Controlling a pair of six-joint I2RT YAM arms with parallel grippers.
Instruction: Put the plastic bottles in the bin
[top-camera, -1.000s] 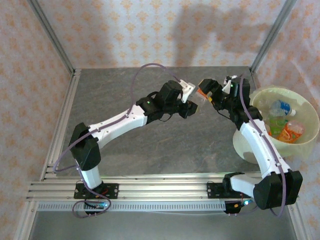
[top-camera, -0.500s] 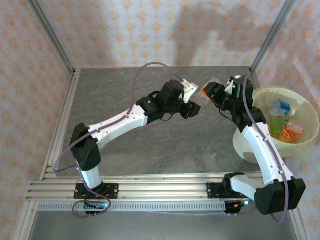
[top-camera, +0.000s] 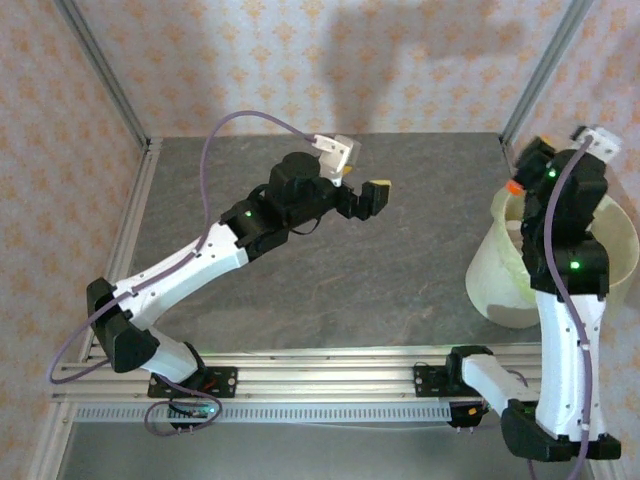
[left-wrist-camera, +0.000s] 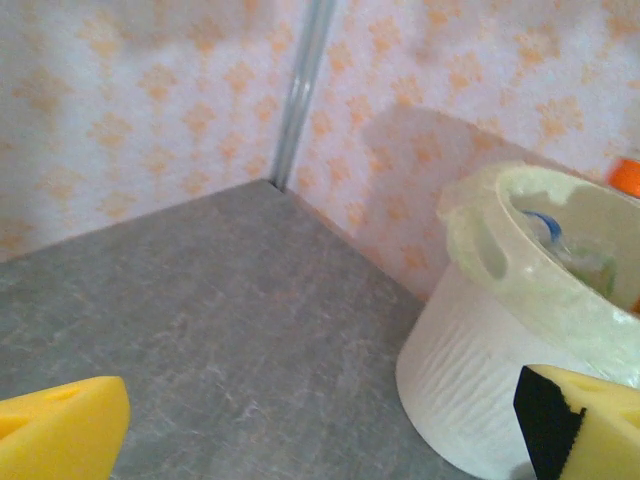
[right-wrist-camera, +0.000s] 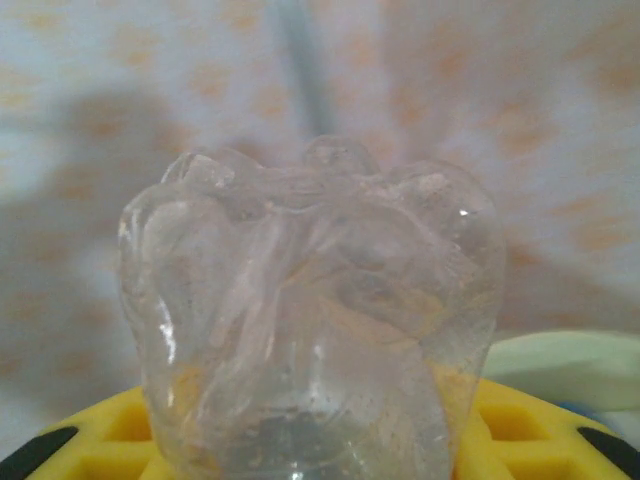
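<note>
Top external view, from my end outward: the rail (top-camera: 330, 378) at the near edge carries both arms. The left arm (top-camera: 190, 265) leans low and long over the grey table (top-camera: 400, 290) toward its middle. The left fingers (top-camera: 378, 192) are released, spread wide with nothing between them (the left wrist camera agrees: a yellow pad in each bottom corner, bare table between). The right arm (top-camera: 565, 300) stands nearly upright on the right side, blocking much of the bin (top-camera: 495, 285) behind it. That bin sits on the table at its right edge, close to the side wall. Its lower wall is pale and ribbed, and a pale green bag (left-wrist-camera: 480, 230) is folded over the rim.

On the right wrist camera the right fingers (right-wrist-camera: 510, 430) are clenched on a crushed clear plastic bottle (right-wrist-camera: 310, 320). Its lumpy base bulges up between the yellow pads, and a strip of the bin's rim shows just behind. From above I see the orange cap (top-camera: 514, 186) at the top of that arm, raised by the bin's left rim and well off the table. Whether it hangs squarely over the opening I cannot tell.

Inside the bin, the left wrist camera catches other bottles (left-wrist-camera: 545, 228), one with blue on it, all blurred. Farthest off are the patterned walls (top-camera: 300, 60) and a metal corner post (left-wrist-camera: 300, 95).
</note>
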